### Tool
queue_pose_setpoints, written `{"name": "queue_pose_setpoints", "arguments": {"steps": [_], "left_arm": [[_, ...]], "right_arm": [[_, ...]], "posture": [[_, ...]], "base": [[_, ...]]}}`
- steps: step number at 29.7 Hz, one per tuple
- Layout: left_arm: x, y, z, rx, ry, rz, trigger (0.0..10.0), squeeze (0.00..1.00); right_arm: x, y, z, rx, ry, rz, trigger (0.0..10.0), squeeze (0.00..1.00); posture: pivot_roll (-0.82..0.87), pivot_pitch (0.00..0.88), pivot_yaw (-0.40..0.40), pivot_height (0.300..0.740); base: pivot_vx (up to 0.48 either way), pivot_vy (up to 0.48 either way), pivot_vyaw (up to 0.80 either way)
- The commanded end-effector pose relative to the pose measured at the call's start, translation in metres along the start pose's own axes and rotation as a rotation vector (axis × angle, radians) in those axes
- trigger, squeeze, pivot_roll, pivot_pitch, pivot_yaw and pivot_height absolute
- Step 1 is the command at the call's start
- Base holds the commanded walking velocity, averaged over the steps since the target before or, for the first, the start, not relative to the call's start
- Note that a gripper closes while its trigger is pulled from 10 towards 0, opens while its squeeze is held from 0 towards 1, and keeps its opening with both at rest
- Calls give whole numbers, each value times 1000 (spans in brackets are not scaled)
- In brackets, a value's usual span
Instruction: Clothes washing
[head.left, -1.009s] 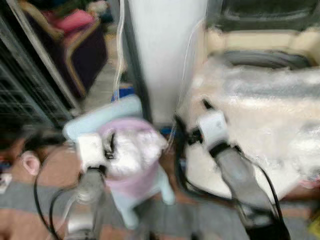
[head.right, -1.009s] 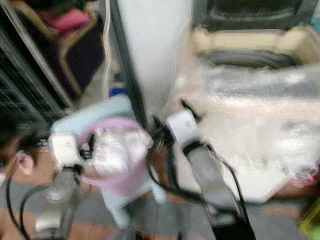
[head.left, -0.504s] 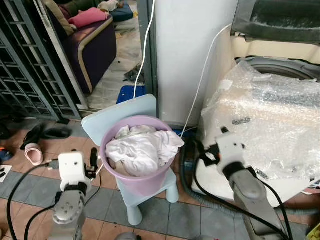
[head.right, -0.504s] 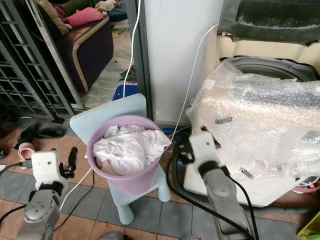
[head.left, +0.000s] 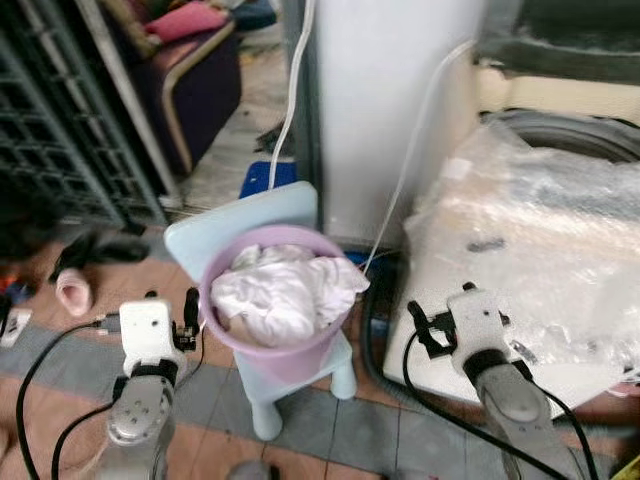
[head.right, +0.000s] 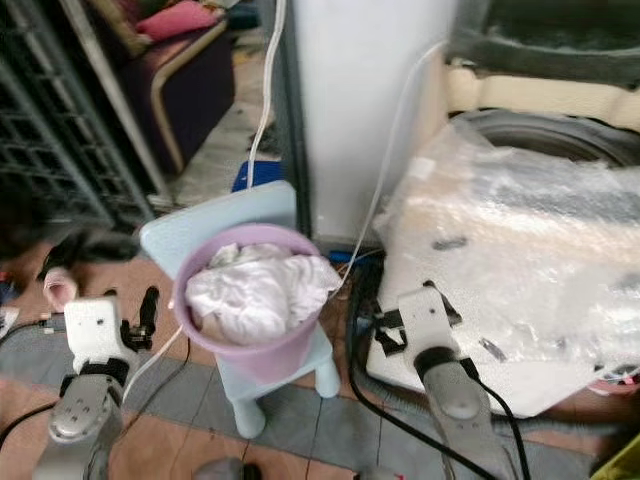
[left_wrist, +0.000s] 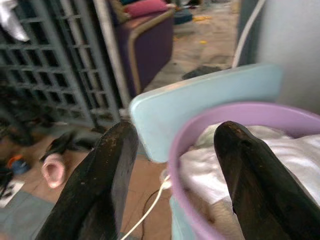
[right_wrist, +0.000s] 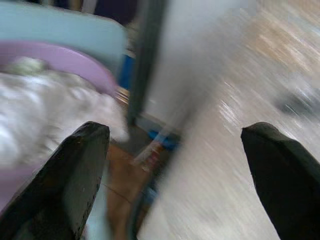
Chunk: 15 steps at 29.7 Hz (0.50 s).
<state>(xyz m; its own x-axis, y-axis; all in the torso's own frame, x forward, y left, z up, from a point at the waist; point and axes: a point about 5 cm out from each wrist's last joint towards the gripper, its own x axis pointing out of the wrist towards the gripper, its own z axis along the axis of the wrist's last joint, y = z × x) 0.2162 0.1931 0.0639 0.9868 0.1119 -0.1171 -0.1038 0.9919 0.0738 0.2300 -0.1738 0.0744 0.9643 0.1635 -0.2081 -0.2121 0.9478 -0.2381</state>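
Note:
A purple laundry basket (head.left: 300, 352) heaped with white clothes (head.left: 285, 292) stands on a small light-blue chair (head.left: 240, 222). My left gripper (head.left: 171, 302) hangs open just left of the basket, level with its rim. In the left wrist view its two fingers (left_wrist: 102, 180) frame the basket's rim (left_wrist: 175, 150) and the chair back. My right gripper (head.left: 440, 312) is open, low between the basket and the washing machine (head.left: 560, 135). Bubble wrap (head.left: 540, 240) covers the machine. Through the right wrist view the clothes (right_wrist: 40, 105) lie past one finger (right_wrist: 70, 170).
A white pillar (head.left: 390, 100) rises behind the basket, with white cables (head.left: 288, 110) hanging along it. A grey hose (head.left: 372, 345) and black cables lie on the tiled floor by the machine. A metal grille (head.left: 60, 130), a purple sofa (head.left: 200, 70) and slippers (head.left: 75, 290) stand left.
The view has shifted and cleared from a heavy blur. Both grippers sit lower than a second ago. The left one has drawn off the basket's side; the right one has come down beside the machine.

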Motion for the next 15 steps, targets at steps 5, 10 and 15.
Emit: {"name": "queue_pose_setpoints", "arguments": {"steps": [5, 10, 15], "left_arm": [[-2, 1, 2, -3, -14, -2, 10000, 0], [-3, -1, 2, -8, -13, -5, 10000, 0], [-2, -2, 2, -12, -12, -11, 10000, 0]], "right_arm": [[8, 3, 11, 17, -45, 37, 10000, 0], [11, 0, 11, -8, -35, 48, 10000, 0], [15, 3, 9, -12, -8, 98, 10000, 0]], "posture": [[-27, 0, 54, 740], [-30, 0, 49, 740], [-30, 0, 48, 740]], "base": [[157, 0, 795], [288, 0, 775], [304, 0, 761]]}}
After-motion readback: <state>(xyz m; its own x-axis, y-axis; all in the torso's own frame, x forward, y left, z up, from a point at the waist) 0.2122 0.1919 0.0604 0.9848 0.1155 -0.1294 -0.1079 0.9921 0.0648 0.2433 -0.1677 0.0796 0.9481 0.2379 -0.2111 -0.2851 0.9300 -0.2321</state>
